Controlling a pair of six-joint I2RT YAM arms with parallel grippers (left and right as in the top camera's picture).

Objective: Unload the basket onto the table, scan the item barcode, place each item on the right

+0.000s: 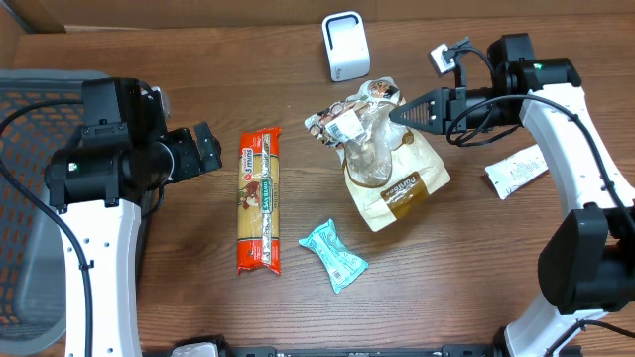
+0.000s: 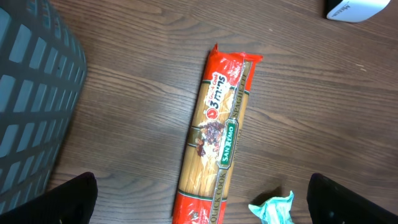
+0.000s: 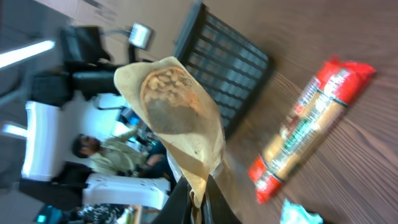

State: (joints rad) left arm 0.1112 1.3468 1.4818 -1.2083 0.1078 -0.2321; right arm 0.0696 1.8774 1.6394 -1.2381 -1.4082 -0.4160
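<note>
Wooden table (image 1: pixel 198 297): one pasta pack (image 1: pixel 259 201), one scanner (image 1: pixel 345 46); right gripper (image 1: pixel 395 114) pinches one bag (image 1: pixel 392 169), left gripper (image 1: pixel 213 149) wide, empty

item: crumpled tan paper snack bag (image 1: pixel 387 174) with a clear window | label: white barcode sticker (image 1: pixel 344 123) at its upper-left end, facing up | place: centre-right of overhead frame | grip: edge pinched in right fingers (image 1: pixel 412 110) | scanner: white barcode scanner (image 1: pixel 345 47), upright, top centre, apart from the bag

One bag (image 1: pixel 392 164), three packets (image 1: pixel 260 201) (image 1: pixel 333 255) (image 1: pixel 518 170), one scanner (image 1: pixel 345 47), one basket (image 1: pixel 30 109).
</note>
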